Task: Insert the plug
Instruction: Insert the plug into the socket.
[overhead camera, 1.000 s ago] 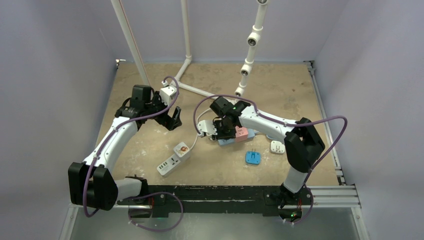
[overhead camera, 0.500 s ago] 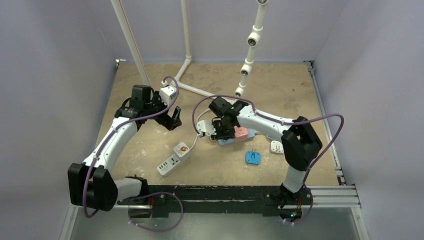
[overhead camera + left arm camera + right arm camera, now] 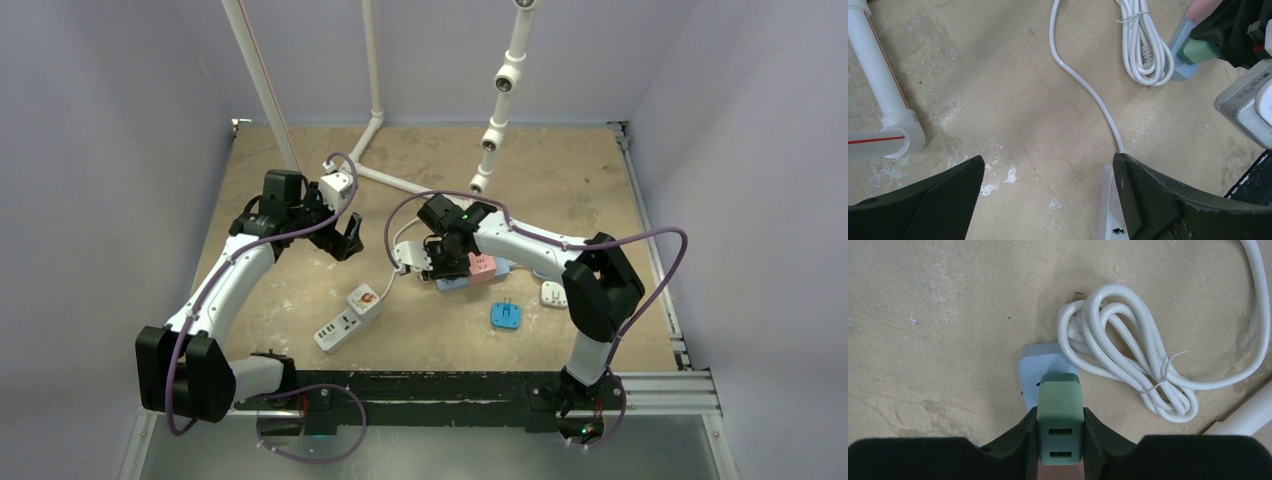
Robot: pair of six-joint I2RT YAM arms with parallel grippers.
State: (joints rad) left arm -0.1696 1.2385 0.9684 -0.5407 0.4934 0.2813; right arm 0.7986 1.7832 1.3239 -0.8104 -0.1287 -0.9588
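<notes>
Only the right arm's elbow has crept slightly inward over the last second; both pincers sit where they were. Closest in, the right pincer [image 3: 1060, 442] is closed partway on the green plug [image 3: 1060, 405], held over the end of the pale-blue socket block [image 3: 1034, 360], with the coiled cord [image 3: 1128, 365] just beyond and the left pincer [image 3: 1048, 167] farther off, wide open and empty above the bench [image 3: 998, 100]. With the prongs hidden, a misaligned push could tilt the plug in the grip or shove the unheld block aside.
</notes>
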